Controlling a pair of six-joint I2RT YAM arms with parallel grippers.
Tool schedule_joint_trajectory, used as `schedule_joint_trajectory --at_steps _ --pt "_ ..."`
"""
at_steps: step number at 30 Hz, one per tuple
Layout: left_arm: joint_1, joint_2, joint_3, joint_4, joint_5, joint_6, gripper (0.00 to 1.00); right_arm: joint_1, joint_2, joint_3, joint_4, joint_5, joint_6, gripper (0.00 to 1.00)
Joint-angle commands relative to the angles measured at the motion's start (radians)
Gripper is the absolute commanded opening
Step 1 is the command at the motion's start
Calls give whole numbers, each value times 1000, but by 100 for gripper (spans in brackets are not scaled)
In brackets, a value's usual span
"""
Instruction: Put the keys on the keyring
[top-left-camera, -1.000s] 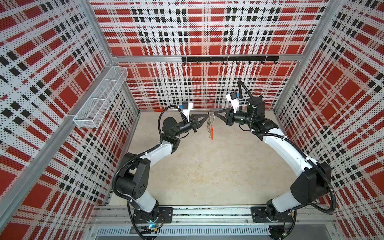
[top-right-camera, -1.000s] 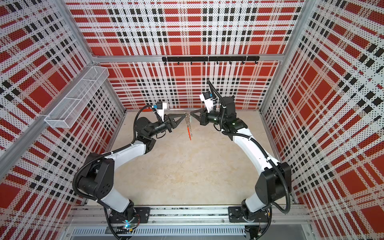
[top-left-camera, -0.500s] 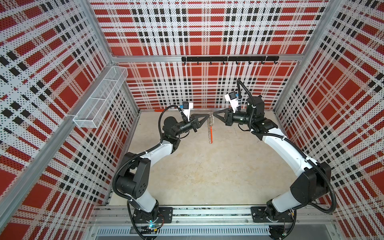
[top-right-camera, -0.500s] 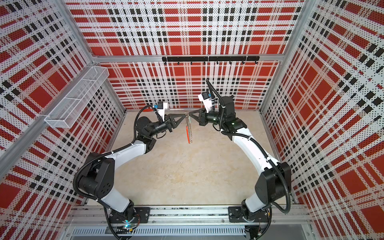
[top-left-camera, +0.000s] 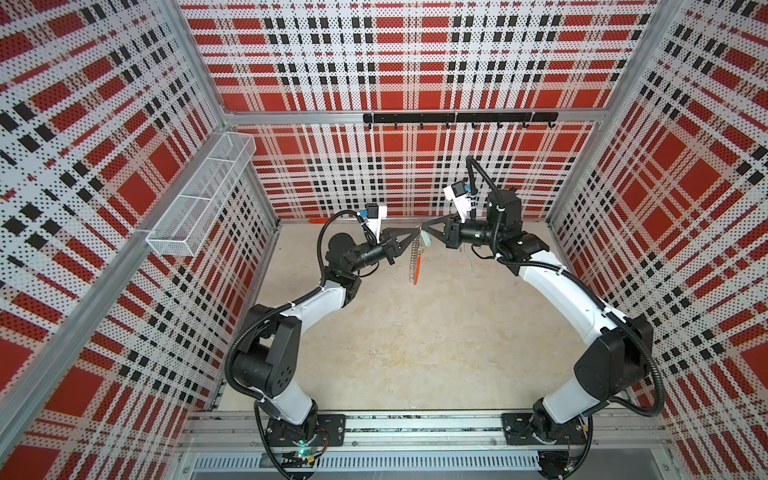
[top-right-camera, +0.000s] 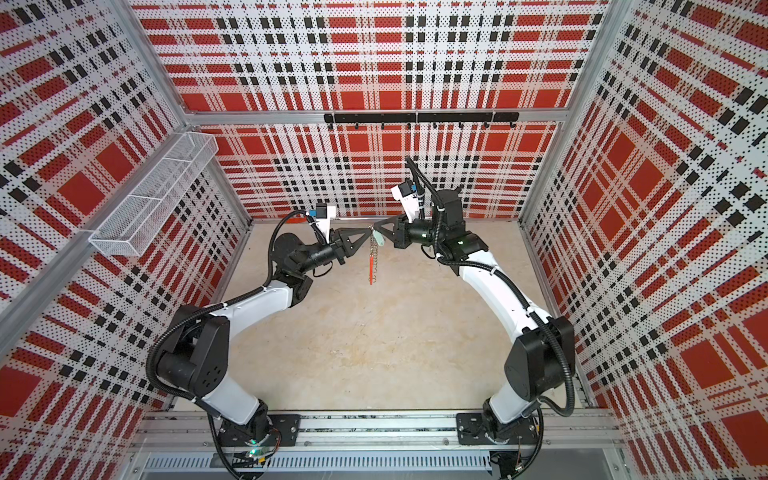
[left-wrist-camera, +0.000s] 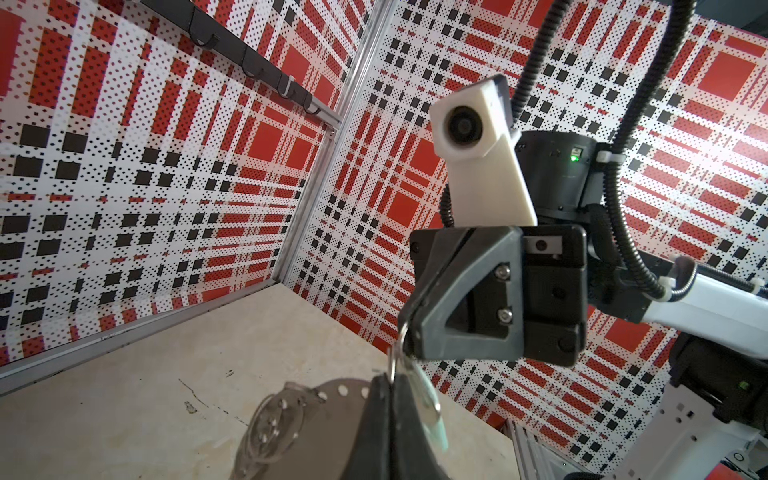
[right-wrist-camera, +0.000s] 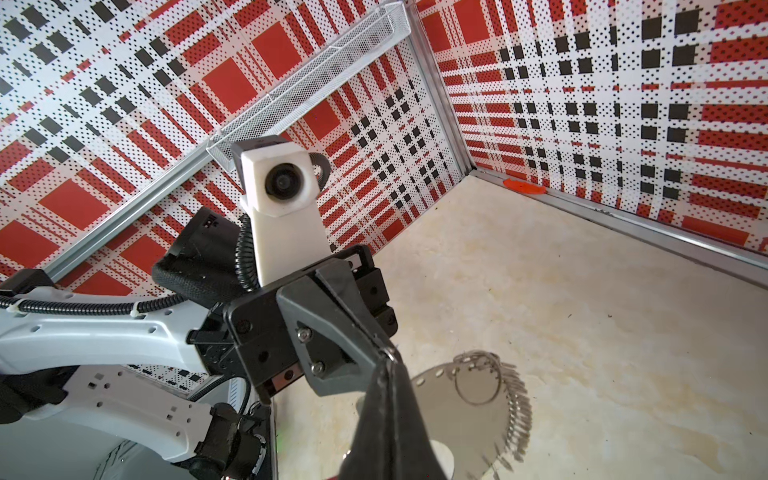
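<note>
left gripper (top-left-camera: 414, 235) pinches the keyring (top-left-camera: 414, 259) by its rim, the ring hanging edge-on above the table (top-left-camera: 415, 353); right gripper (top-left-camera: 424, 227), tip to tip with it, is clamped on the keys (top-left-camera: 425, 241), whose mint tag (top-right-camera: 379, 238) dangles just beside the keyring.

Both arms raised, left claw (top-left-camera: 414, 234) clamped, right claw (top-left-camera: 423, 227) clamped, tips nearly touching

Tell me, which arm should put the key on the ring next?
Probably the right. The right gripper is shut on the green-tagged key, tip to tip with the left gripper, which just holds the ring hanging.
</note>
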Motion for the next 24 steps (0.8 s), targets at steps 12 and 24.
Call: schedule_joint_trajectory --at_steps 12,24 --pt "-5 -34 33 28 3 44 0 2 26 37 -51 53 46 0" --pt "-6 -41 29 65 -21 50 0 -2 40 19 -104 -14 94 0"
